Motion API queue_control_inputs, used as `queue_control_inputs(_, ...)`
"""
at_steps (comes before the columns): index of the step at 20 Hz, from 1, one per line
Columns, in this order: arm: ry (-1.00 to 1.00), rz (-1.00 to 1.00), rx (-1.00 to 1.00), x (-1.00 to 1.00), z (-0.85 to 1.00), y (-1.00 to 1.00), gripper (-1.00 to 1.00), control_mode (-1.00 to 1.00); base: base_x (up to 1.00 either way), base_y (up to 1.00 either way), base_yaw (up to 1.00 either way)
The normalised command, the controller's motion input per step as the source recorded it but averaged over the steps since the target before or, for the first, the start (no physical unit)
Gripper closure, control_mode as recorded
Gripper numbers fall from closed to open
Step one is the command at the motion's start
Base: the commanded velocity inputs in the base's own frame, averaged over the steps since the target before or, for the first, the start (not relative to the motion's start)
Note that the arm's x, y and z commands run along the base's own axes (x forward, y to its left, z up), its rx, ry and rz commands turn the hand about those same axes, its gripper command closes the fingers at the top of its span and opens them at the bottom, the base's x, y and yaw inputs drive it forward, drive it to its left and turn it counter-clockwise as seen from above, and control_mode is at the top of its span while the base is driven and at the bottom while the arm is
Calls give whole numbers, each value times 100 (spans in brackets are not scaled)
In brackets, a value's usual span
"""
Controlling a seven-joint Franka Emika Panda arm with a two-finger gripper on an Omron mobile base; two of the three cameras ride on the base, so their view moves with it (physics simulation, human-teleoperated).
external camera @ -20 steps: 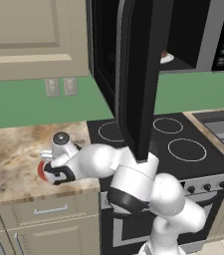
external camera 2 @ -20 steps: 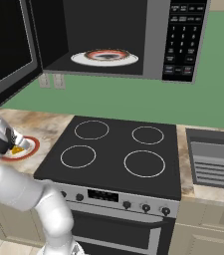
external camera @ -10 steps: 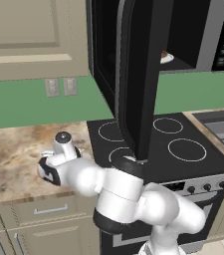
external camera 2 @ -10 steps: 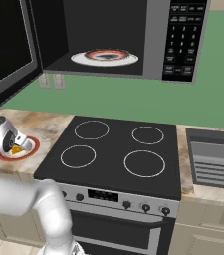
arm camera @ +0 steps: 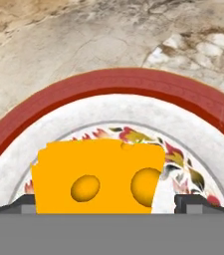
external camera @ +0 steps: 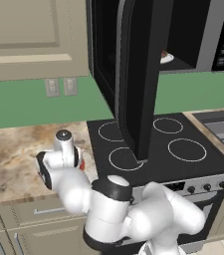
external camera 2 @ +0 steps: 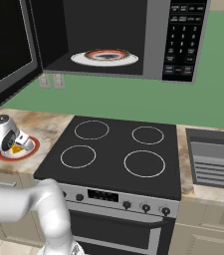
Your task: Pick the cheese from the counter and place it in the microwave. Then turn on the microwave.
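Left base view: arm reaches down-left over the counter [external camera: 14, 149]; its wrist blocks the work spot, so only a red sliver of plate [external camera: 81, 163] rim shows beside it, and neither cheese nor finger tips can be made out. Microwave [external camera: 148, 45] door stands swung open, edge-on to this camera, hiding most of the cavity. Right base view: hand sits over the red-rimmed plate at the counter's left end, just left of the stovetop [external camera 2: 116, 154]; a small orange patch of cheese [external camera 2: 17, 148] shows under the hand, too small to judge orientation. Microwave cavity is open, with a second plate [external camera 2: 105, 57] inside; door cut off at frame left. Hand view: cheese fills the lower centre, resting on the plate's white middle, a broad flat face with two round holes turned toward the camera, long axis approx. left-right across the frame (taper not discernible; bottom edge cut off). Gripper [arm camera: 106, 204]: finger tips stand wide apart, one either side of the wedge, fully spread, not touching it, nothing held.
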Motion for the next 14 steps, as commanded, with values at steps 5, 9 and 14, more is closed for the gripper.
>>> queue_control_inputs(5, 2, 0, 0, 9, -14, 11, -100, -100, 0, 0, 0)
queue_control_inputs(9, 5, 0, 0, 0, -22, 13, 100, -100, 0, 0, 0)
queue_control_inputs(14, 8, 0, 0, 0, -25, 12, 100, -100, 0, 0, 0)
